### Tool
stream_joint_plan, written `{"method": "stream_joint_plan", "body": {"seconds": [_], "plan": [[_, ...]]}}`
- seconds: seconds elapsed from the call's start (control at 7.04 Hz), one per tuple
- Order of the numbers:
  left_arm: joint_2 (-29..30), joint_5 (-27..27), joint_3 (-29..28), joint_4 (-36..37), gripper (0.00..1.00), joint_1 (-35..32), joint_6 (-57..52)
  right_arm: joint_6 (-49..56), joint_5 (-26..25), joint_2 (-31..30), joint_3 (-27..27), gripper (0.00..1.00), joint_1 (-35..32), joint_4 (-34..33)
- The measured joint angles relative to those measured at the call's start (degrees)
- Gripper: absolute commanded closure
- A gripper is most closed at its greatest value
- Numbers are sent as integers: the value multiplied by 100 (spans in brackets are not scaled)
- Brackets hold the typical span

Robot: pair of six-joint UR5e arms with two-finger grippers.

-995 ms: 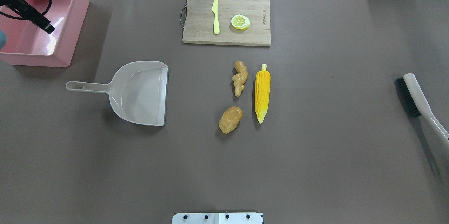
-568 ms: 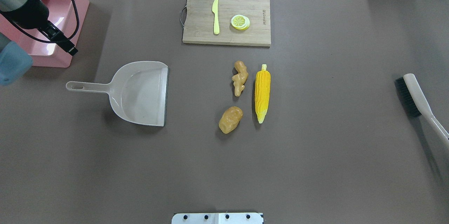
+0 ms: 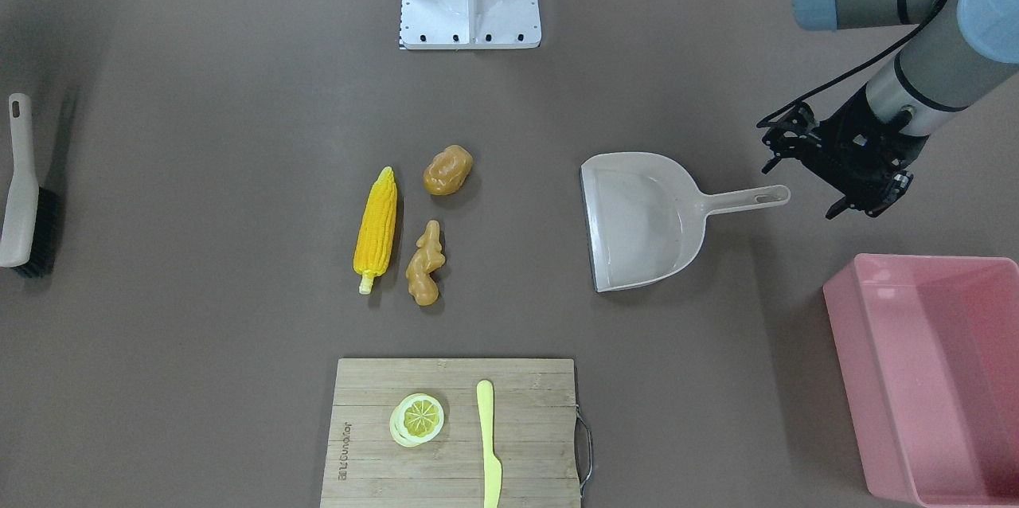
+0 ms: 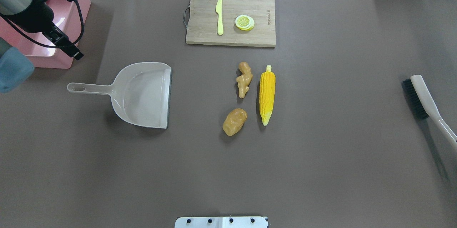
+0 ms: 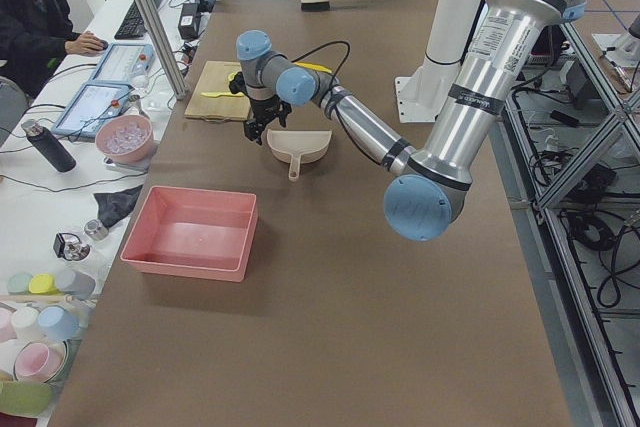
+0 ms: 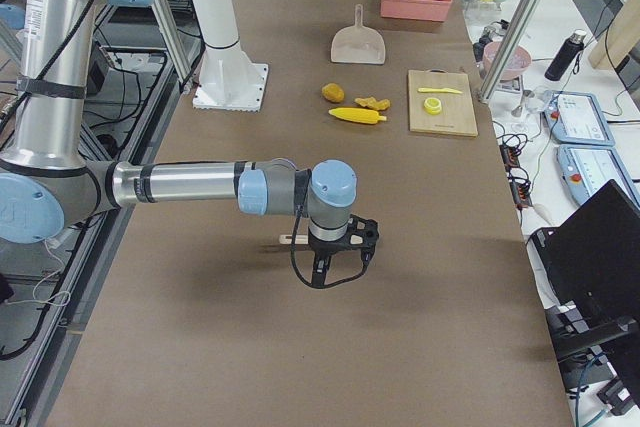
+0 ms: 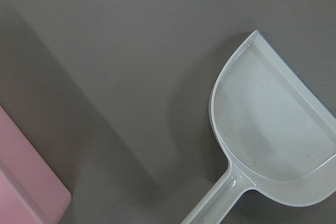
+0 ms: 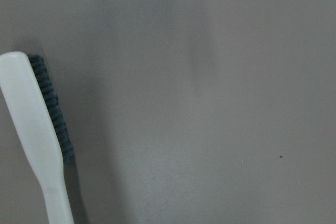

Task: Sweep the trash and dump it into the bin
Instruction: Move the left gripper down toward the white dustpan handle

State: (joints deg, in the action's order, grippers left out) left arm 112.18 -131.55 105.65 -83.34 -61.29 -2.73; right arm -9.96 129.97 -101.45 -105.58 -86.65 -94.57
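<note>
Trash unmoved over last sec: corn cob (image 4: 267, 94), potato lump (image 4: 234, 122) and ginger root (image 4: 244, 79) lie loose on worktop (image 4: 321, 167). They are grouped, corn just beside ginger, and none touches dustpan (image 4: 142, 94). All three sit well apart from L hand (image 3: 858, 201), beyond dustpan's open mouth. Bin (image 3: 848, 349) stands near same hand, on side away from robot base; none of trash in it.

Change noted: L arm only. A sec ago it stood over bin. It has since swung off bin toward dustpan handle (image 4: 89, 88) and now hangs near handle's end, not touching. L hand: fingers look parted in front view, nothing held. L wrist cam shows pan and handle root, w/ bin corner at frame edge, consistent w/ approach.

R hand (image 6: 335, 272): over brush (image 4: 425, 103), open. Brush flat on worktop, same pos. as before.

Assessment: task at start, no sweep done. Move reads as reach for dustpan handle. Next step prob. needs fingers lined across thin handle, then descent.
</note>
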Motion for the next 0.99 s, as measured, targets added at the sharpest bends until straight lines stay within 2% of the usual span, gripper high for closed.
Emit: {"method": "stream_joint_plan", "body": {"seconds": [0.43,0.99], "plan": [[-1,29,234,-2,2,355,-456,-16,37,-6,50,0,0,4],[-280,46,237,-134,2,437,-1434,-15,71,37,255,0,6,42]]}}
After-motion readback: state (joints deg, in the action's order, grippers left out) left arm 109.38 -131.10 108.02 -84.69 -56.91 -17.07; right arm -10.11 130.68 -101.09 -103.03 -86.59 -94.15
